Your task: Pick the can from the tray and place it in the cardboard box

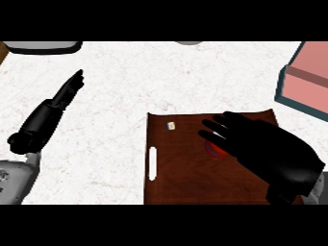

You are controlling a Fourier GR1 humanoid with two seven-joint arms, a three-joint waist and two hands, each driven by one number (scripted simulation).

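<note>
Right now it's the reach/grasp step: right hand sits over the brown tray, fingers spread wide & fairly straight, holding nothing yet. Red can lies on the tray, mostly hidden under those fingers, only a sliver showing. Left hand rests w/ fingers straight out on the white counter, far left. Next, prob.: curl round the can, lift, carry up-right to the cardboard box w/ pink inside.
</note>
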